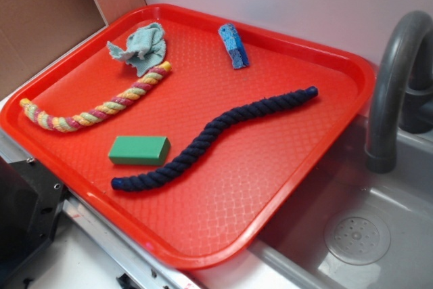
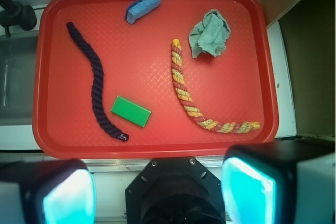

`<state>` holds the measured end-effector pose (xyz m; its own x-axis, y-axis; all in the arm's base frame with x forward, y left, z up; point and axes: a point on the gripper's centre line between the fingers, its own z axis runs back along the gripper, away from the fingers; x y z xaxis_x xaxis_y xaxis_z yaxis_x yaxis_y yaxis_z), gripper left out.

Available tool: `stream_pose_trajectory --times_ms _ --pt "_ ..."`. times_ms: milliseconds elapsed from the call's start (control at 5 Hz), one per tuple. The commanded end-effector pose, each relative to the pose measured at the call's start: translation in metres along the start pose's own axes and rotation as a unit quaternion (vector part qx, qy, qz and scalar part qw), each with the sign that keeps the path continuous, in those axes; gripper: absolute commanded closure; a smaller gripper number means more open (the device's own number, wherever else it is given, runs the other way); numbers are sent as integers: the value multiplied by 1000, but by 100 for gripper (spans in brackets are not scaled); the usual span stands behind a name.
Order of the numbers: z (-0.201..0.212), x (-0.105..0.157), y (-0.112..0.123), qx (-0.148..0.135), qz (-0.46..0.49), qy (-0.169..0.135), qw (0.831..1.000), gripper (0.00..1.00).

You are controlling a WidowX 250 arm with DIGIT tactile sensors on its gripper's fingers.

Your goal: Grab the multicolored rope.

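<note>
The multicolored rope [image 1: 101, 109] is a twisted rope of yellow, pink and pale green strands. It lies curved on the left part of the red tray [image 1: 270, 167]. In the wrist view the rope [image 2: 186, 98] runs from the tray's middle to its near right corner. My gripper [image 2: 157, 192] is high above and in front of the tray's near edge, well apart from the rope. Its two cyan-padded fingers [image 2: 68, 198] stand wide apart with nothing between them. The gripper does not show in the exterior view.
On the tray lie a long wavy navy-blue rope [image 1: 210, 133], a green block [image 1: 139, 149], a blue sponge [image 1: 233, 45] and a pale green cloth [image 1: 142, 47] near the multicolored rope's far end. A grey faucet [image 1: 396, 79] and sink [image 1: 379, 235] stand to the right.
</note>
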<state>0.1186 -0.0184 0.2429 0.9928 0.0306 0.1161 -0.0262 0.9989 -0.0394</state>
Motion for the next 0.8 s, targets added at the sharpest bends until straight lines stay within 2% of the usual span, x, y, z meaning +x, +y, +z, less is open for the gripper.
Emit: stream_pose_trajectory --times_ms 0,200,400,600 --pt "0 0 0 0 0 0 1000 0" --pt "-14 5 10 0 -46 -33 998 0" --pt "-30 14 18 -3 -98 -53 994 0" --pt "-54 23 27 5 -114 -53 992 0"
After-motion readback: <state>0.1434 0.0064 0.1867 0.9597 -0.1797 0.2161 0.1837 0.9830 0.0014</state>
